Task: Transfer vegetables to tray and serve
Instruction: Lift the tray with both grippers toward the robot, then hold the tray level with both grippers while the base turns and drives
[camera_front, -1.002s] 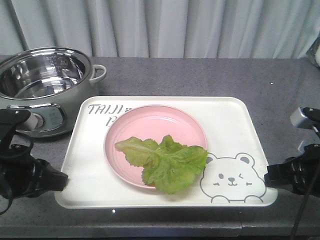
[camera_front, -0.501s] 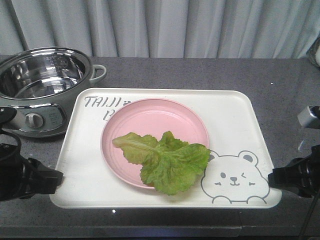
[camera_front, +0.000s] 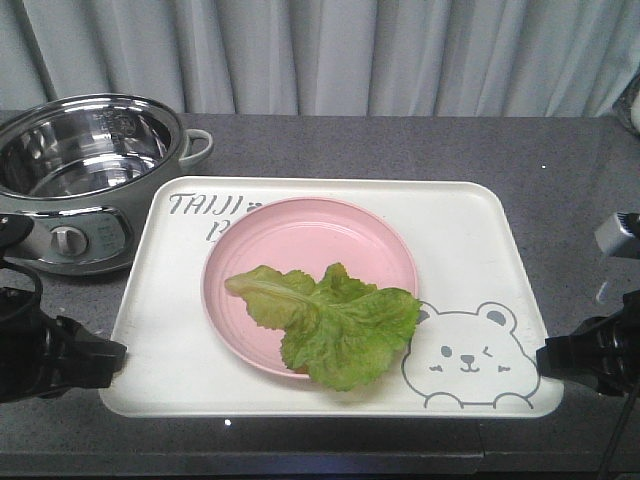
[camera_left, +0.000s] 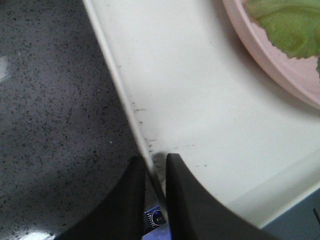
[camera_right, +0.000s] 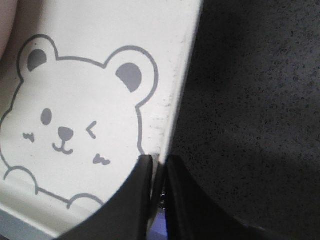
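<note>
Closest to us, both tools are on the tray (camera_front: 470, 240). The left tool (camera_front: 100, 355) is at the tray's left rim near the front corner, and in the left wrist view the left tool (camera_left: 152, 162) has its two dark fingers pinched on the thin rim of the tray (camera_left: 200, 100), one finger on each side. It's the same on the other side: the right tool (camera_front: 545, 358) meets the right rim near the front corner, and the right wrist view shows the right tool (camera_right: 159, 161) squeezed on the tray's (camera_right: 100, 30) edge, right beside the bear drawing (camera_right: 75, 120).

Moving back, the bear drawing (camera_front: 468, 355) sits in the tray's front right corner. The lettuce leaf (camera_front: 335, 320) lies flat on the front half of the pink plate (camera_front: 310, 235), with its tip hanging over the plate's rim toward the bear. The plate is in the middle of the tray, partly covering the grey lettering (camera_front: 205, 205).

Behind the tray's left corner we've got a shiny steel pot (camera_front: 90, 160) on the dark speckled surface (camera_front: 400, 150). A pale curtain (camera_front: 350, 55) hangs at the very back.
</note>
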